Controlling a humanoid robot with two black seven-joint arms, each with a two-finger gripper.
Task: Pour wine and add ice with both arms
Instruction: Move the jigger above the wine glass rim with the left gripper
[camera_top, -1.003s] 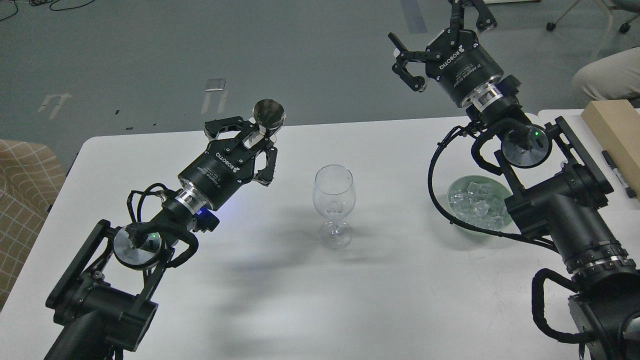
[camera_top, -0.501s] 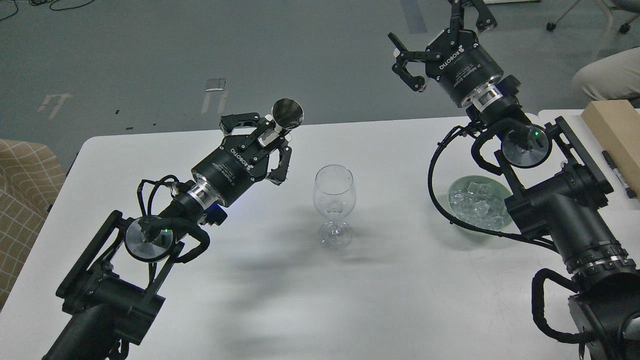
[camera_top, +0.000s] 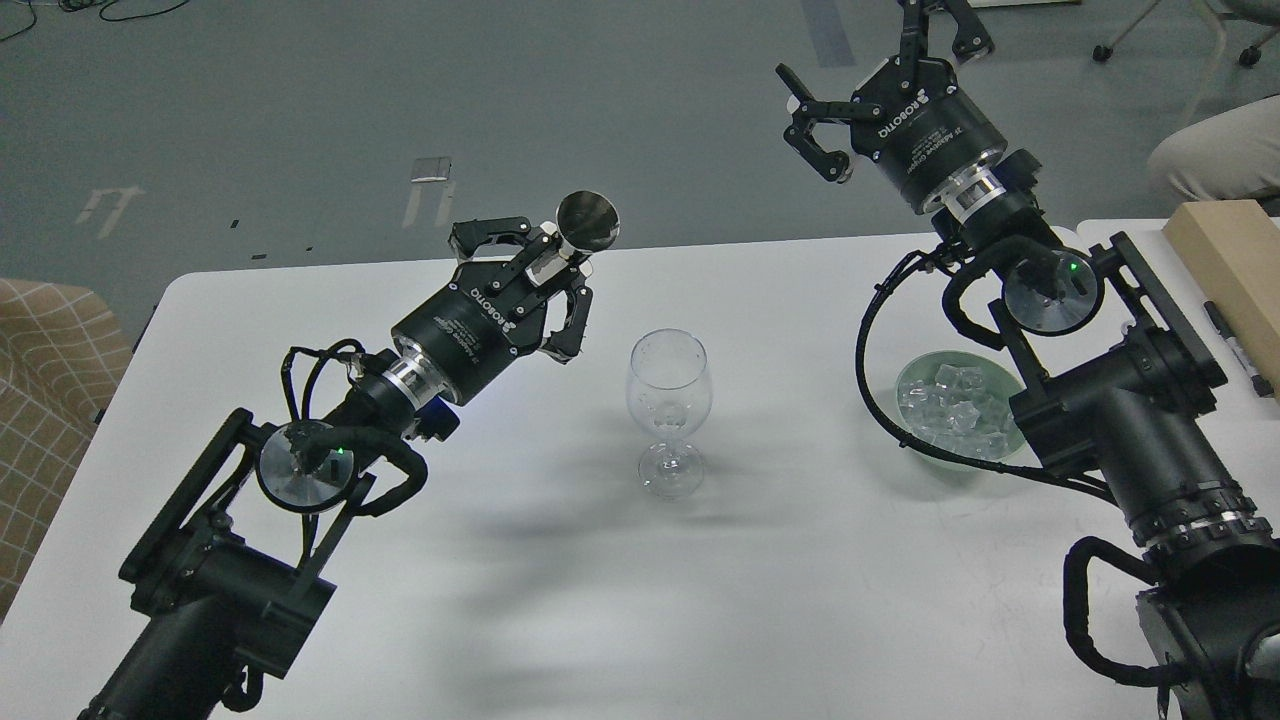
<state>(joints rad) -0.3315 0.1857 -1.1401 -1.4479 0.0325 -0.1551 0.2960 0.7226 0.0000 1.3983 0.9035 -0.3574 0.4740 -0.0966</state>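
At 10 o'clock of the empty wine glass (camera_top: 668, 410), left hand (camera_top: 552, 268) clamps a steel cup (camera_top: 586, 224); right hand (camera_top: 868, 55) gapes, ice (camera_top: 950, 403) untouched.

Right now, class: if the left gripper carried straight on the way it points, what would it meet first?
Probably nothing: the left gripper, shut on a small metal cup, points up and away past the wine glass, towards the table's far edge. Depth is unclear.

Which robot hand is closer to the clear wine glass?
Left. The left gripper, holding a small metal cup, is just left of the clear wine glass. The right gripper hangs far beyond it, open.
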